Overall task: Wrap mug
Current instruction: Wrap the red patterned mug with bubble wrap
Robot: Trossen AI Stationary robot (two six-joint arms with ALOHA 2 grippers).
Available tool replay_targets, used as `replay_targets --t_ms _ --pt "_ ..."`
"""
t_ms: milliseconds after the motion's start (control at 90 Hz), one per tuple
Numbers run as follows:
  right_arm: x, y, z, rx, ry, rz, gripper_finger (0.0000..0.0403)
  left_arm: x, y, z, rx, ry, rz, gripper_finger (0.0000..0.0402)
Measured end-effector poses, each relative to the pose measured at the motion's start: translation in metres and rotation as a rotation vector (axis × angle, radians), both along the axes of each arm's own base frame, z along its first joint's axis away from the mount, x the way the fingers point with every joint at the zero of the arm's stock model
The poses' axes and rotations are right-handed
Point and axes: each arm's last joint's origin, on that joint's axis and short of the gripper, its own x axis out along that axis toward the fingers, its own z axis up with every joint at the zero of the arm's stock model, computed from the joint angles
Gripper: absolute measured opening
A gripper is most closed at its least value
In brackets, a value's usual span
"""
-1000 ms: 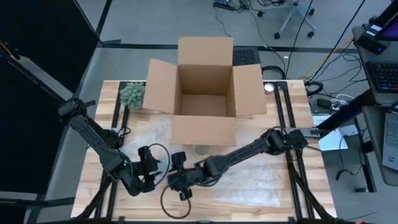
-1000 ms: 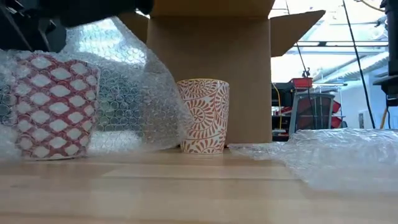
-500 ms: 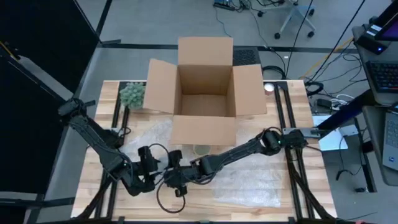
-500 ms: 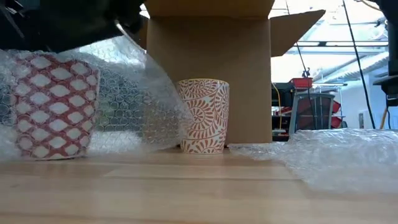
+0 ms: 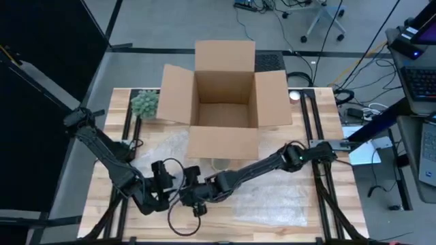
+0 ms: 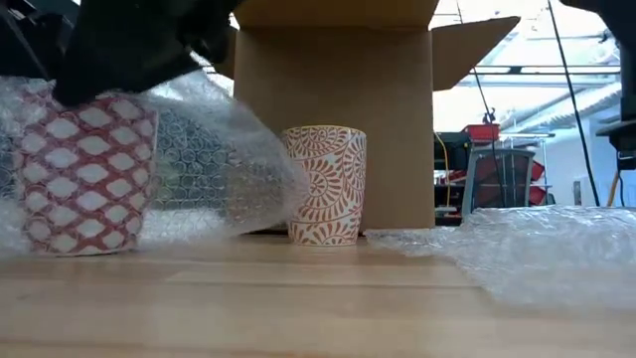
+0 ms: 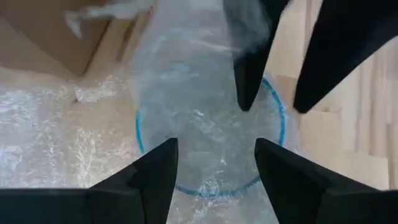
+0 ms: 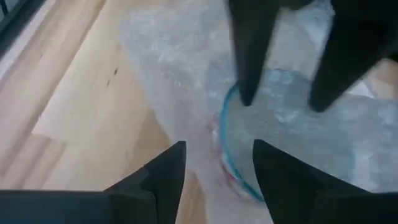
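While both grippers meet over the near-left part of the table point(image 5: 272, 221), we count two mugs, two spreads of bubble wrap, one box and one plant.

We see the first mug point(image 6: 87, 171), red with a white lattice, at the left of the low view, with wrap point(image 6: 224, 159) draped over and behind it. In the wrist views its blue rim shows through that film point(image 7: 205, 134), so it stands upright under the wrap. The second mug point(image 6: 326, 185), cream with orange swirls, stands bare and upright in front of the box point(image 5: 223, 92), just beside the wrap's edge in the low view; whether they touch we cannot tell.

We place the left gripper point(image 5: 165, 180) over the wrapped mug and the right gripper point(image 5: 193, 193) over it too, fingers pointing down. In its own wrist view the left gripper's fingers point(image 7: 149, 180) stand apart above the covered rim. The right gripper's fingers point(image 8: 165, 177) stand apart too, over the rim's edge. Neither clamps anything that we can see.

We find the second spread of wrap point(image 5: 286, 201) lying flat on the near-right of the table. The box stands open at the far middle, four flaps out, and the plant point(image 5: 144, 103) sits at its left.
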Motion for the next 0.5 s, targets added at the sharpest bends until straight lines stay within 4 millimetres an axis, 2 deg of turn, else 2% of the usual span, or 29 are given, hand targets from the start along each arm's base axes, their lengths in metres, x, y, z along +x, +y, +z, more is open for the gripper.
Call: replay_targets --t_ms 278,500 --pt "0.006 -0.014 -0.008 -0.041 0.025 0.005 0.0163 0.000 0.000 0.000 -0.006 -0.005 0.000 0.0205" --pt "0.008 -0.027 -0.015 -0.010 0.062 0.048 0.0157 0.001 -0.001 0.001 -0.019 -0.013 -0.001 0.0205"
